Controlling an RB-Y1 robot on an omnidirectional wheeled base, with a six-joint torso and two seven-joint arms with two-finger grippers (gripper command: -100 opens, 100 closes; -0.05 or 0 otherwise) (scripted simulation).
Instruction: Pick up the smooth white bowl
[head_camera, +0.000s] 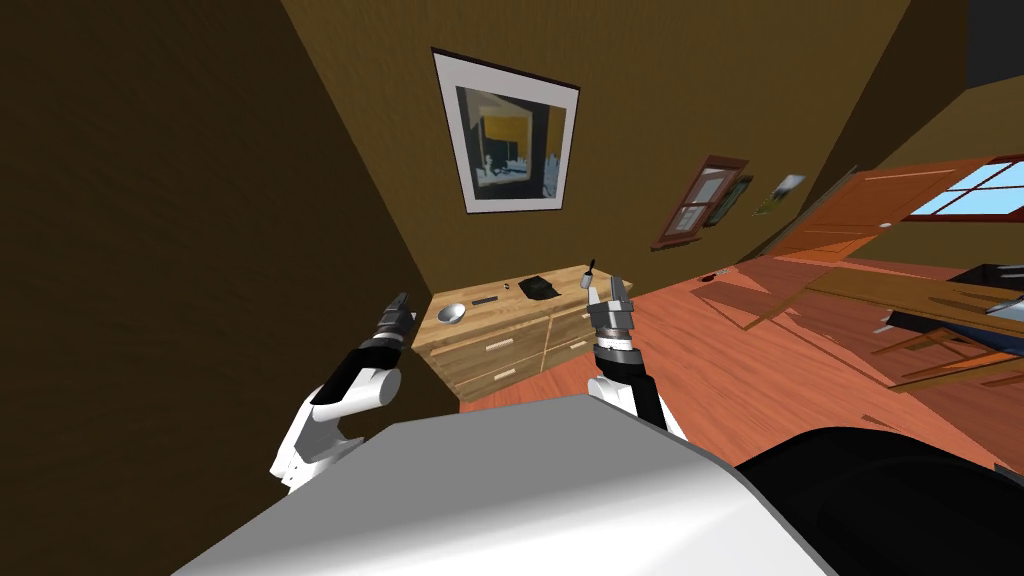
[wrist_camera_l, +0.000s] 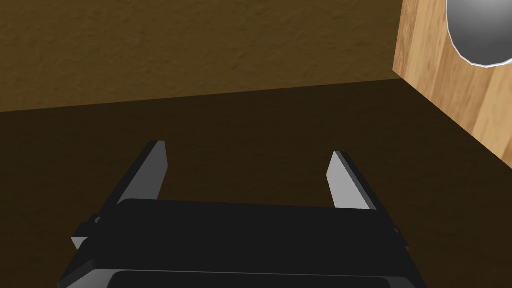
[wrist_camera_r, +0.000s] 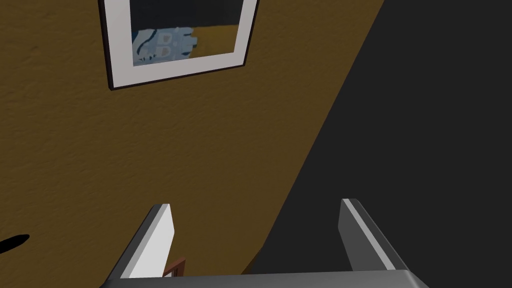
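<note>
One grey bowl (head_camera: 452, 314) on the dresser (head_camera: 520, 308). Left gripper (wrist_camera_l: 247, 152) hovers nearby, right gripper (wrist_camera_r: 256, 204) is raised, and both are spread wide, empty.

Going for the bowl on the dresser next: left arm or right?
Left, most likely. The left hand is open right beside the bowl, which sits at the dresser's end nearest that arm, and its wrist camera catches the bowl's rim. The right hand hovers by the opposite end.

I find no legible text, label, brand or number. The framed picture (head_camera: 508, 135), upper centre of the head view, carries only yellow, dark and pale shapes. The dresser top (head_camera: 510, 310) below it bears no readable marks.
</note>
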